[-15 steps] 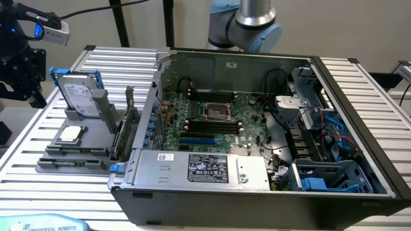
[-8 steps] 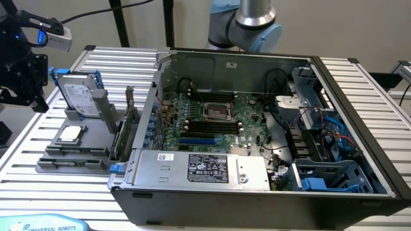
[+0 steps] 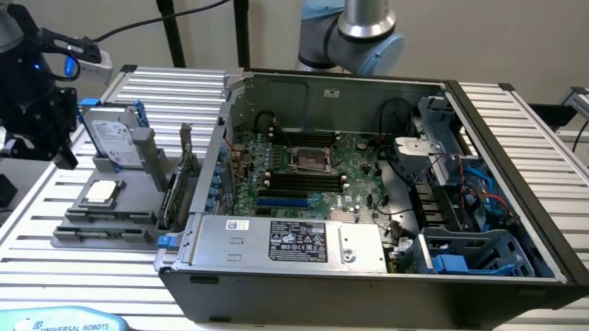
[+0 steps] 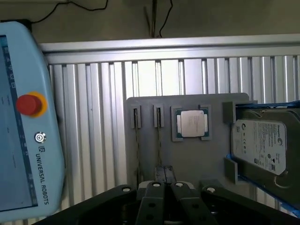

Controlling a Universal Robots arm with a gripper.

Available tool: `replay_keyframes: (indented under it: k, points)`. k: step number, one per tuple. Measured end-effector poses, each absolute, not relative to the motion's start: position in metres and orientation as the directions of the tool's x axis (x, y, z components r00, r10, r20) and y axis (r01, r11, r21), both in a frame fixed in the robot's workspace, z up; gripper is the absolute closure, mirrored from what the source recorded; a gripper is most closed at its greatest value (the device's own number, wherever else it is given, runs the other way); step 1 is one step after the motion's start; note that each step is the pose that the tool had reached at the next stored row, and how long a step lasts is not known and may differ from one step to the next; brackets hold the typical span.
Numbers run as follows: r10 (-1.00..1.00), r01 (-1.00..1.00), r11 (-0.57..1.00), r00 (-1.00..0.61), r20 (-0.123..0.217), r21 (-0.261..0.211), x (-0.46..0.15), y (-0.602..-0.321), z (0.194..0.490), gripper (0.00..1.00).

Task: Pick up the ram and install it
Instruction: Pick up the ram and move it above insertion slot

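Note:
Two ram sticks stand on edge in the narrow slots of the grey parts holder point(image 4: 187, 164). In the wrist view they appear as thin dark lines, one ram stick point(image 4: 136, 145) beside the other point(image 4: 158, 143). My gripper point(image 4: 164, 172) hovers above the holder's near edge, roughly in line with the second stick, with its black fingers point(image 4: 154, 190) pressed together and nothing between them. In the exterior view the gripper point(image 3: 57, 148) hangs at the far left, above the holder point(image 3: 101, 231). The motherboard's black memory slots point(image 3: 304, 183) lie inside the open computer case point(image 3: 368, 276).
A processor chip point(image 4: 192, 124) and a hard drive point(image 4: 262, 145) sit on the same holder. A green expansion card point(image 3: 184, 176) stands upright between holder and case. A teach pendant point(image 4: 23, 131) lies on the ribbed table beside the holder. Blue slots point(image 3: 285, 202) sit near the black ones.

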State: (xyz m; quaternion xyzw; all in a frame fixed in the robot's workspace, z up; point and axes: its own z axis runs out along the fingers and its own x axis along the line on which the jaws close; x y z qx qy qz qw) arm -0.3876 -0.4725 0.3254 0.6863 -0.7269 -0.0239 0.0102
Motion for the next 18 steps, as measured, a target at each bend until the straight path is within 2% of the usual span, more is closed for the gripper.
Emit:
replay_keyframes:
  k: [4, 5, 6, 7, 8, 9, 18]
  points:
    - [-0.998, -0.997, 0.056, -0.057, -0.018, 0.049, -0.386, -0.476, 0.318, 0.88]
    - [-0.998, -0.997, 0.056, -0.057, -0.018, 0.049, -0.385, -0.476, 0.316, 0.76]
    - [-0.998, -0.997, 0.056, -0.057, -0.018, 0.049, -0.385, -0.477, 0.314, 0.76]
    - [-0.998, -0.997, 0.056, -0.056, -0.018, 0.049, -0.385, -0.477, 0.313, 0.7]
    - [-0.998, -0.997, 0.055, -0.056, -0.018, 0.049, -0.384, -0.478, 0.311, 0.7]
    - [-0.998, -0.997, 0.055, -0.056, -0.018, 0.049, -0.384, -0.478, 0.309, 0.64]
    - [-0.998, -0.998, 0.051, -0.052, -0.018, 0.049, -0.383, -0.48, 0.293, 0.64]
